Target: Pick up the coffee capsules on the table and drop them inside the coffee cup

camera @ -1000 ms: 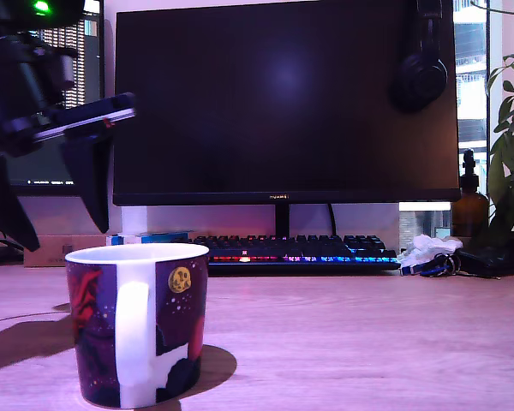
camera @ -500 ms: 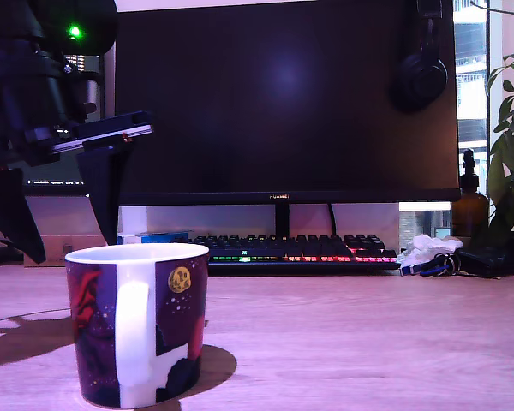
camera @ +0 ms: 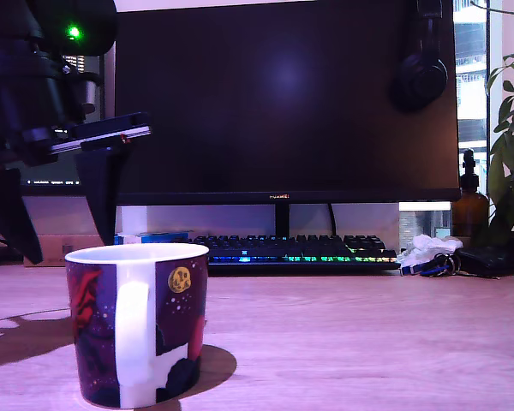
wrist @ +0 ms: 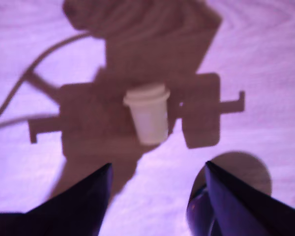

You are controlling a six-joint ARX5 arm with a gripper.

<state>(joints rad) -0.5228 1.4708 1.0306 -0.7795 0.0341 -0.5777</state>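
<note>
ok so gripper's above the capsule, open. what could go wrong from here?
The capsule lies on its side on the table, so closing fingers could roll it away. The coffee cup sits close beside one finger in the wrist view; descending could clip its rim. The wrist view is blurred, so alignment is uncertain.

A pale coffee capsule (wrist: 148,118) lies on its side on the table (wrist: 265,59), ahead of the gripper (wrist: 157,189) and in line with the gap between its two dark, spread jaws. It sits inside the arm's shadow (wrist: 137,73). The coffee cup (wrist: 200,214), dark and blurred, shows beside one jaw.
</note>
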